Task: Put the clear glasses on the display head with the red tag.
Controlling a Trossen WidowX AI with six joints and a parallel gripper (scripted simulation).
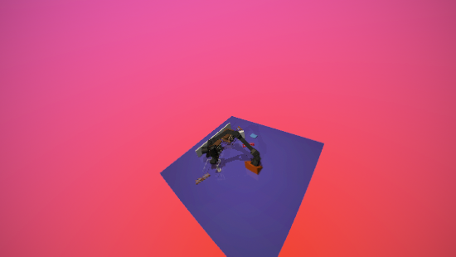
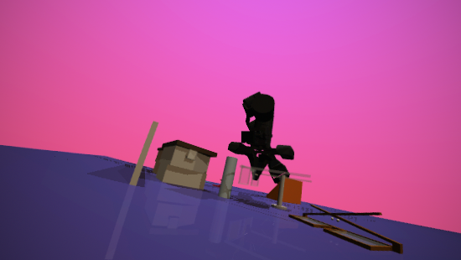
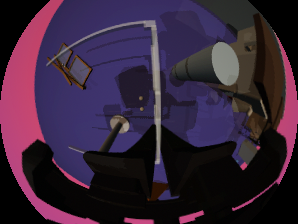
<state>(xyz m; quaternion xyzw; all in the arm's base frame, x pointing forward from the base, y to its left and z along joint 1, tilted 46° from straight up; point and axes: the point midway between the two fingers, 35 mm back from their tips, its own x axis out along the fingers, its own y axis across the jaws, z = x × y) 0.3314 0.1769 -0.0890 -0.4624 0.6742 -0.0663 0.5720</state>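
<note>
The clear glasses (image 2: pixel 302 174) (image 3: pixel 156 75) hang above the table, pinched at the front frame, with temples reaching sideways. My gripper (image 2: pixel 266 181) (image 3: pixel 156 127) is shut on them. A beige head with a dark brown top (image 2: pixel 178 169) stands left of the gripper in the exterior view; brown and beige head shapes (image 3: pixel 264 65) fill the right edge of the wrist view. A small red patch (image 1: pixel 249 145) (image 2: pixel 216 185) lies near the heads. Which head bears the red tag cannot be told. The glasses touch no head that I can see.
A thick grey post (image 2: pixel 226 178) (image 3: pixel 225 62) stands between head and gripper. A thin stand (image 2: pixel 282 190) with a round base is close below the glasses. Brown-framed glasses (image 1: pixel 202 178) (image 2: pixel 356 240) lie on the table. An orange block (image 1: pixel 253 167), a tall pale strip (image 2: pixel 143 153) and a blue patch (image 1: pixel 254 136) also show.
</note>
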